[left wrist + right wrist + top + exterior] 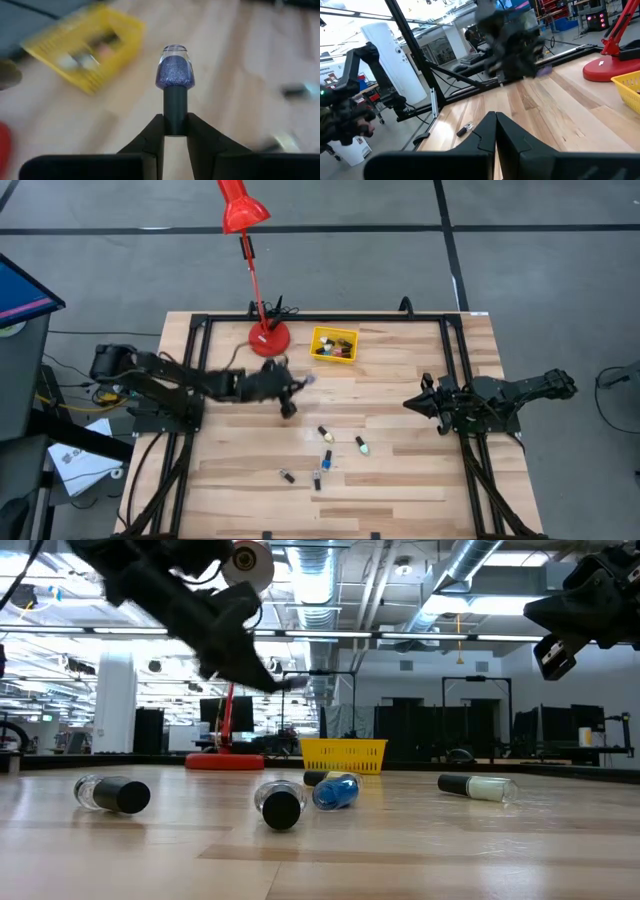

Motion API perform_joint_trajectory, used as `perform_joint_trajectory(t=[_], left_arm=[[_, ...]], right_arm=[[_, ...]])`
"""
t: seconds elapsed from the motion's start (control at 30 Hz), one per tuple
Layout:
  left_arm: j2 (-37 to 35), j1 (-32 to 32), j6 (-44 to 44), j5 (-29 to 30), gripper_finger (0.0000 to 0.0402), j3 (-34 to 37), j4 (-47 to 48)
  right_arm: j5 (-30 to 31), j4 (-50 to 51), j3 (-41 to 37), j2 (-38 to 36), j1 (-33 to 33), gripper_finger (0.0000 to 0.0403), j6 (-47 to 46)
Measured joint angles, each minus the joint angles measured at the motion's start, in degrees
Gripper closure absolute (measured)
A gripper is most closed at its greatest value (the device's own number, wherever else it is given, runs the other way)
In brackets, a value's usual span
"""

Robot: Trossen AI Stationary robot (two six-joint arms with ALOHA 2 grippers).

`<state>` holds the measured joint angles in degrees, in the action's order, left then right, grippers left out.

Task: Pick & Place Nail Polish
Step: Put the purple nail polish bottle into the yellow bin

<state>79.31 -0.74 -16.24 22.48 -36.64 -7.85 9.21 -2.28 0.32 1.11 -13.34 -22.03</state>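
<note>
Left gripper (175,131) pinches only the dark cap of a purple glitter nail polish bottle (175,70), held in the air short of the yellow bin (90,47); a loose cap grip could drop it early.

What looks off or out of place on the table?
Five nail polish bottles lie tipped on their sides across the bare wood, outside the yellow bin. No spills show. The left gripper holds a purple glitter bottle by its cap.
</note>
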Motion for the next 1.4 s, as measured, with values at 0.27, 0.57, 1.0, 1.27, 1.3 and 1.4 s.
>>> perform_joint_trajectory(t=[0.27, 0.57, 1.0, 1.27, 1.3, 1.4], left_arm=[[1.3, 13.7, 11.7, -4.8, 0.0353, -10.0, -0.1], [10.6, 22.4, 14.5, -12.4, 0.0353, -21.2, -0.2], [25.5, 23.0, 16.0, -17.0, 0.0353, -29.3, 0.2], [29.5, 23.2, 14.3, -17.5, 0.0353, -29.6, 0.4], [29.8, 23.2, 14.3, -17.7, 0.0353, -29.6, 0.4], [31.2, 23.2, 14.0, -17.9, 0.0353, -29.6, 0.4]], right_arm=[[0.0, 0.0, 0.0, 0.0, 0.0, 0.0402, 0.0], [-0.1, 0.0, 0.0, 0.0, 0.0, 0.0402, 0.0], [-0.2, 0.0, 0.0, 0.0, 0.0, 0.0402, 0.0], [-0.2, 0.0, 0.0, 0.0, 0.0, 0.0402, 0.0], [-0.2, 0.0, 0.0, 0.0, 0.0, 0.0402, 0.0], [-0.2, 0.0, 0.0, 0.0, 0.0, 0.0402, 0.0]])
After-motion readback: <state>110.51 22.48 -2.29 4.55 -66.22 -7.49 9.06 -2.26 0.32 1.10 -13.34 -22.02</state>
